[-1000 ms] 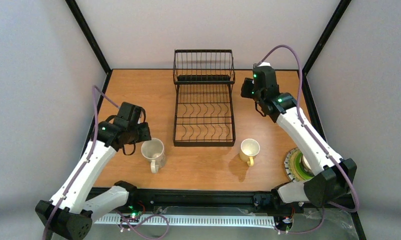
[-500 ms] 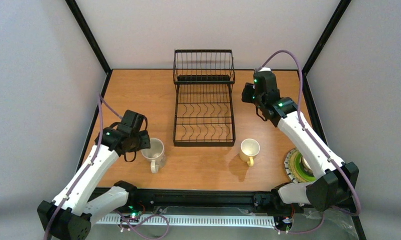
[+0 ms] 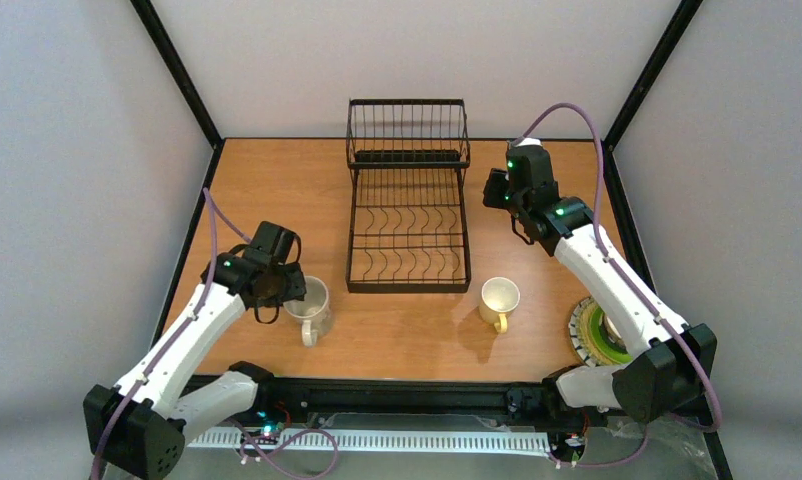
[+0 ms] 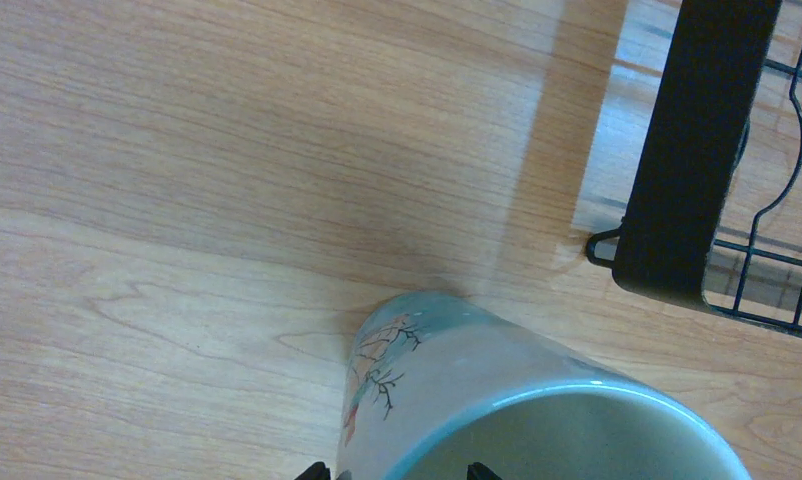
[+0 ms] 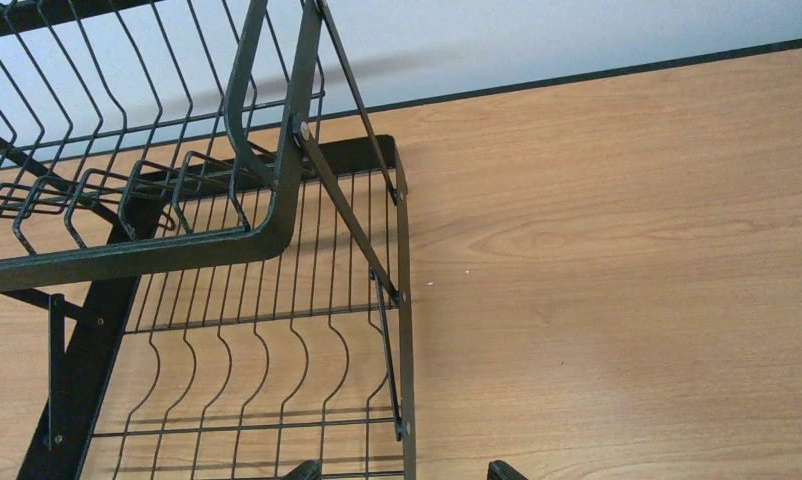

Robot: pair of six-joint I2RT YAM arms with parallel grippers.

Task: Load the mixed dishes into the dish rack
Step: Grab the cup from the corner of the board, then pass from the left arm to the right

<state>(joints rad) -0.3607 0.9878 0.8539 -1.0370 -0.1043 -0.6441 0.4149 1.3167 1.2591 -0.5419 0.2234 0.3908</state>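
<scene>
The white mug (image 3: 308,302) stands upright left of the black wire dish rack (image 3: 409,205), its handle toward the near edge. My left gripper (image 3: 286,290) is open at the mug's left rim. In the left wrist view the mug (image 4: 457,370) bears a small tree motif, and my gripper (image 4: 395,472) has one fingertip outside the mug's wall and one over its mouth. The cream-yellow mug (image 3: 500,297) stands right of the rack. My right gripper (image 3: 493,190) is open and empty by the rack's right side (image 5: 402,330).
A stack of dishes with a lime-green plate (image 3: 605,346) sits at the near right, partly hidden by my right arm. The rack's taller basket section (image 3: 407,130) is at the far end. Black frame posts stand at the table's corners.
My left gripper has moved right and toward the near edge, up to the white mug's rim. My right gripper has shifted slightly toward the near edge beside the rack.
</scene>
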